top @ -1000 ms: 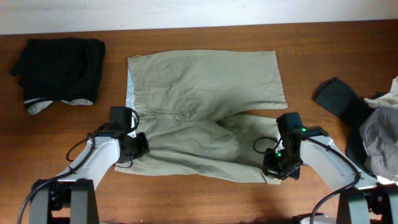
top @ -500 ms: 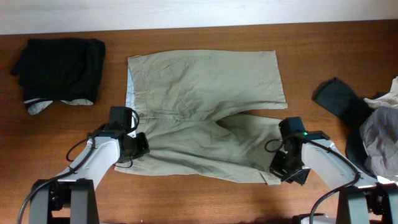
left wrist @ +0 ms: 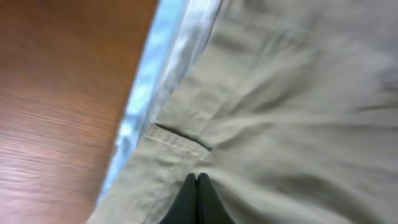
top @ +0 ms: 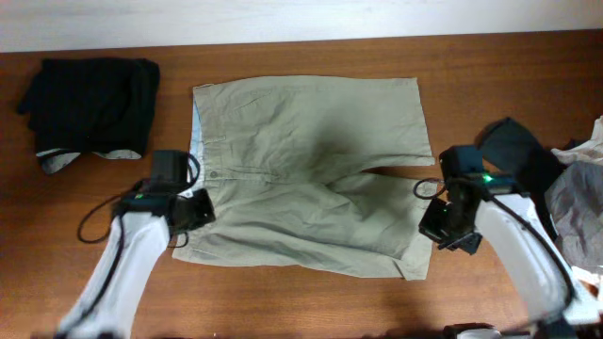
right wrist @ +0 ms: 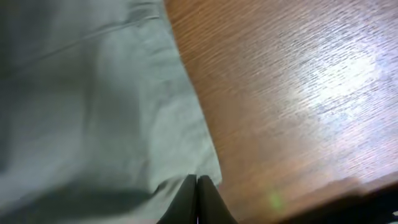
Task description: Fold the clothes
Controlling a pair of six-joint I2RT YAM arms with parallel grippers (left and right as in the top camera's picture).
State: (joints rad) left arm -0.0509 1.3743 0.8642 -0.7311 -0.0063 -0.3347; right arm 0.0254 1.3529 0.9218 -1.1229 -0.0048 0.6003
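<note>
The shorts [top: 311, 141] lie flat on the counter [top: 311, 306]: 0 folds made. The left jaws and the right jaws are each closed, empty, above the shorts.

white arm links [top: 121, 259], black wrist housings [top: 181, 200], looped black cables [top: 91, 218]; left pincer [left wrist: 198, 182], right pincer [right wrist: 197, 183] slim black tapered

I see plain pale khaki-olive fabric shorts [top: 311, 160] at centre, with no print. A light blue-white lining strip [top: 196, 132] shows along their 9 o'clock edge. At 10 o'clock, a crumpled black garment [top: 94, 94] has a grey-white patch. At 3 o'clock lie a dark teal-black cloth [top: 513, 146] and a rumpled grey-white fabric [top: 575, 202]. The wooden table [top: 283, 301] is reddish brown and grained.
</note>
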